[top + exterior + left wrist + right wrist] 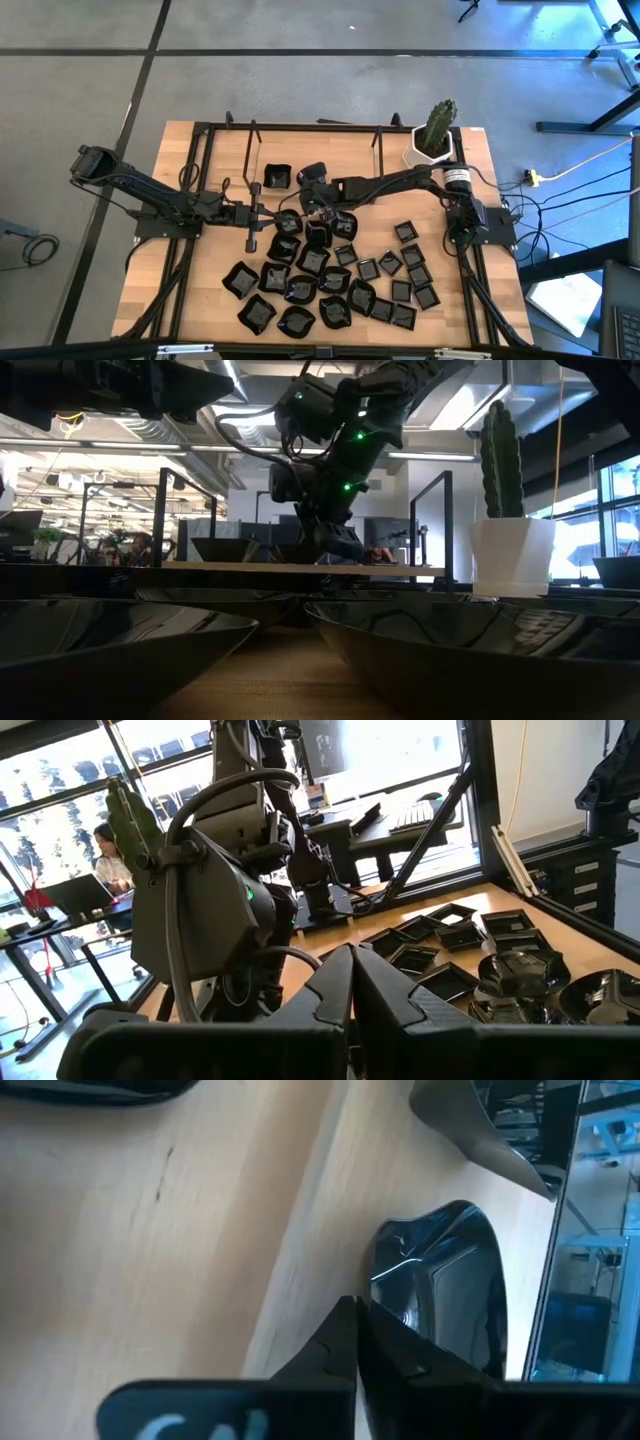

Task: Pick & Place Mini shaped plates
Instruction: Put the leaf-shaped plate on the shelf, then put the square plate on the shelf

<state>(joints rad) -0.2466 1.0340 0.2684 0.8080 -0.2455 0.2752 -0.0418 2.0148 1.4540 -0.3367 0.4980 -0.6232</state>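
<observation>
Black glossy plates (330, 285) lie spread over the middle and near part of the wooden table (200, 150), with two plates apart toward the far side. The right gripper (312, 195) reaches across to the table's middle, its jaws closed on nothing, tips just beside a plate's (450, 1300) rim. The left gripper (268, 214) rests nearby at the cluster's edge, jaws also closed and empty.

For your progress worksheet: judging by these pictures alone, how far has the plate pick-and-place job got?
Done: two plates sit apart from the pile.
In hand: nothing visibly; the left gripper and right gripper are both shut, at the pile's edge.
Left: nearly all the black mini plates remain clustered on the table.
</observation>
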